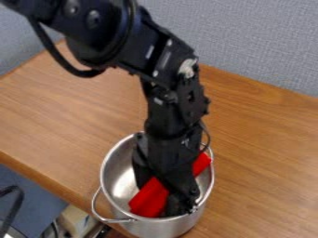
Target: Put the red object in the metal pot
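Since the bright red rectangular block (152, 194) already lies inside the round shiny steel pot (114, 165) on your wooden worktop (50, 102), the end effector (166, 191) hangs spread, gripping nothing.

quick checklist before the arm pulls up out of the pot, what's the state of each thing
1. Red block inside the metal pot: ok, it lies within the pot's walls.
2. Block fully settled on the pot floor: cannot tell, the arm hides its middle and it looks propped toward the far rim.
3. Claw released: ok by its wide opening, though the fingertips are partly hidden down in the pot.
4. Claw clear of the block: cannot tell, it stands right against the block.
5. Pot upright on the wooden table: ok.
6. Pot safely away from the table's near edge: not ok, it sits close to that edge.
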